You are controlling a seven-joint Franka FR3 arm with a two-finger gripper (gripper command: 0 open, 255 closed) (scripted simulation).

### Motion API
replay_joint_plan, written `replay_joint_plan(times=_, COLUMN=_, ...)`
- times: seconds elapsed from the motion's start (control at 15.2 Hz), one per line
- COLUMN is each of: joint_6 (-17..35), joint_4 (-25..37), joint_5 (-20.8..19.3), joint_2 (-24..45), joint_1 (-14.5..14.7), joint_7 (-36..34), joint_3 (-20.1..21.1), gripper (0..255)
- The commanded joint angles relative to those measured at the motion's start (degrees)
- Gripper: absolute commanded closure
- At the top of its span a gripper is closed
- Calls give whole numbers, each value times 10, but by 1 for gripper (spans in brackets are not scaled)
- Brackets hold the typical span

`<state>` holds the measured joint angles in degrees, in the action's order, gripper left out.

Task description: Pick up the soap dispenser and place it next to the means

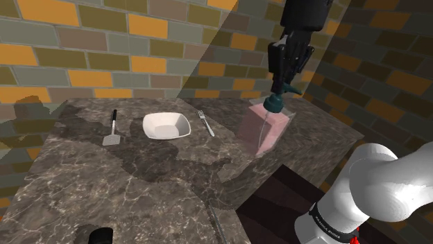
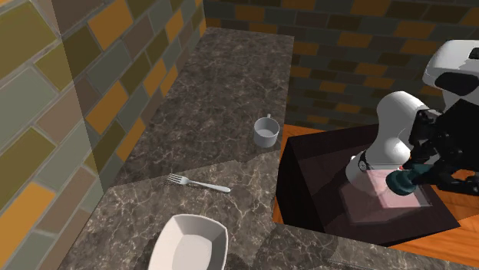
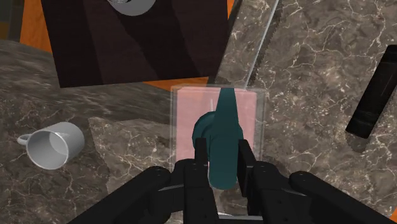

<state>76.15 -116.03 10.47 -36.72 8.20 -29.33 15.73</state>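
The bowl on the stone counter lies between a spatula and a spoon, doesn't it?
Not quite. The white bowl lies between the spatula and a fork, not a spoon. The shoulder view shows all three in a row, and the tines are visible at the fork's far end.

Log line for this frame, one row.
phase: carry | hand: shut on soap dispenser | lifted: yes | placement: not yet done
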Motion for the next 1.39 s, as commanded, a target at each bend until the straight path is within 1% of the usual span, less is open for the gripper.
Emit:
replay_joint_plan(times=0.0, joint_6=1, joint_4=-2, joint_5=16, joint_2=-5, joint_1=7, joint_7=-27, joint_3=21, gripper=255)
replay_joint_plan(times=0.4, joint_6=-1, joint_4=21, joint_5=63, joint_2=-2, joint_1=23, joint_7=-113, joint_3=92, gripper=255)
replay_joint_plan(times=0.73, joint_6=3, joint_4=55, joint_5=96, joint_2=18, joint_1=30, joint_7=-188, joint_3=158, gripper=255)
replay_joint_plan(times=1.06, joint_6=12, joint_4=105, joint_5=117, joint_2=55, joint_1=28, joint_7=-268, joint_3=232, gripper=255)
replay_joint_plan(times=1.32, joint_6=23, joint_4=156, joint_5=121, joint_2=98, joint_1=17, joint_7=-337, joint_3=304, gripper=255)
